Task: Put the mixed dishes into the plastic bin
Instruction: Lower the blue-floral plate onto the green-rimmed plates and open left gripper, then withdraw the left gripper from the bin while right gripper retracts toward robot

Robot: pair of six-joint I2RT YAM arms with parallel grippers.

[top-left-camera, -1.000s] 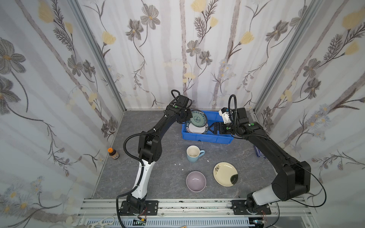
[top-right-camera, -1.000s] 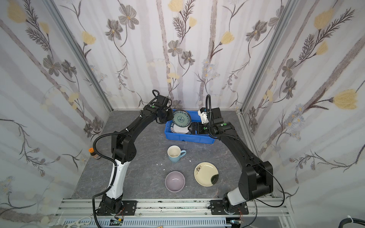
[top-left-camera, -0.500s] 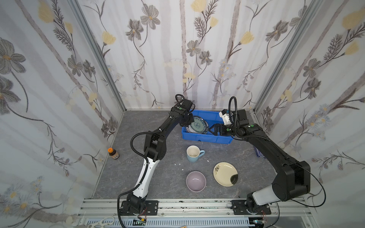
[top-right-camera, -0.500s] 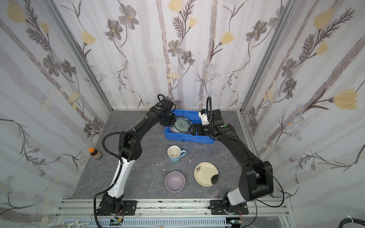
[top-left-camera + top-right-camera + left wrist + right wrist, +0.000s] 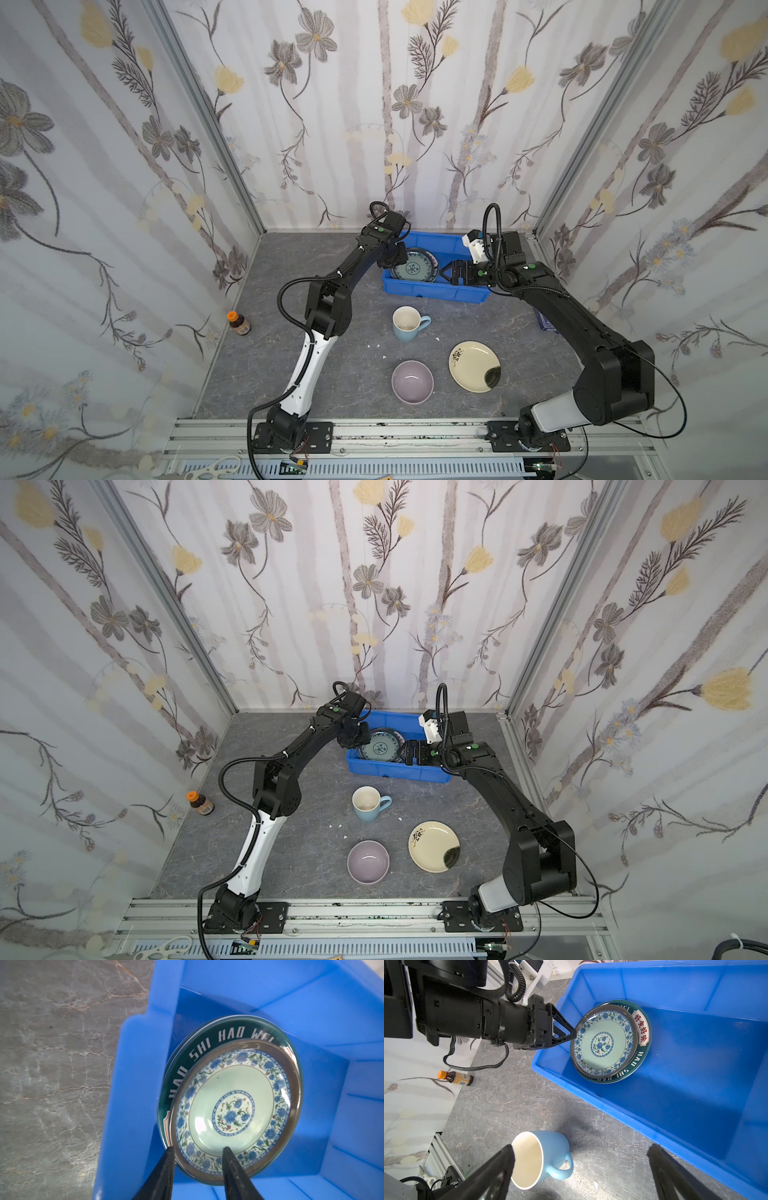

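Observation:
The blue plastic bin [image 5: 436, 291] [image 5: 395, 771] stands at the back of the table. Inside its left end a small teal-patterned plate [image 5: 232, 1113] [image 5: 603, 1043] lies on a larger dark-rimmed plate [image 5: 199, 1051] [image 5: 640, 1051]. My left gripper [image 5: 197, 1148] [image 5: 397, 259] is open, its fingers astride the small plate's rim with a gap on each side. The right gripper [image 5: 582, 1147] [image 5: 451, 272] hangs wide open and empty over the bin's front right. A light-blue mug [image 5: 409, 324] [image 5: 533, 1157], a lilac bowl [image 5: 412, 381] and a cream plate [image 5: 473, 365] stand on the table in front.
A small brown bottle with an orange cap [image 5: 238, 323] [image 5: 454, 1078] stands by the left wall. A dark blue flat object [image 5: 546, 324] lies by the right wall. The bin's right half [image 5: 695, 1076] holds nothing. Both arm bases sit on the front rail.
My left gripper has brought the small patterned plate down into the bin, onto the larger plate, and its jaws have parted. The right arm has stayed put.

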